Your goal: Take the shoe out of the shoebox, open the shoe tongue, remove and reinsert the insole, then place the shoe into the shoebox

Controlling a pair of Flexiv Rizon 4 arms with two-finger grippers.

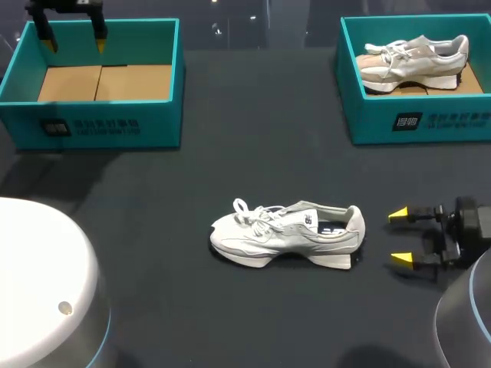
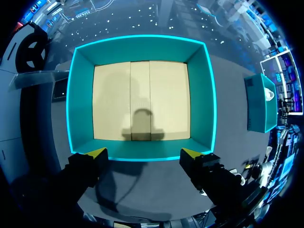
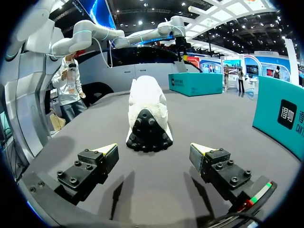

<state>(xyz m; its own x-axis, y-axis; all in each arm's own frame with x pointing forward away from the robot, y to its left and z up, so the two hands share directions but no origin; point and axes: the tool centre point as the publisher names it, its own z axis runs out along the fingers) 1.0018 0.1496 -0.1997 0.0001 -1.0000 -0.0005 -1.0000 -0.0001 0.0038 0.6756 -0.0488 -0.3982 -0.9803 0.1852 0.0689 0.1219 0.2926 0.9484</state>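
Jaws spread and empty, your right gripper (image 1: 400, 238) lies low over the table just behind the heel of the white shoe (image 1: 288, 234), which sits mid-table, toe pointing away. Judge it light, its upper soft and its sole stiffer; the heel collar or the midsole's sides look the firmest hold. Your left gripper (image 1: 74, 44), likewise released, hangs over the empty shoebox (image 1: 100, 130).

A dark table (image 1: 253, 138) carries a teal box (image 1: 360, 115) (far right corner) holding a beige sneaker (image 1: 414, 60).
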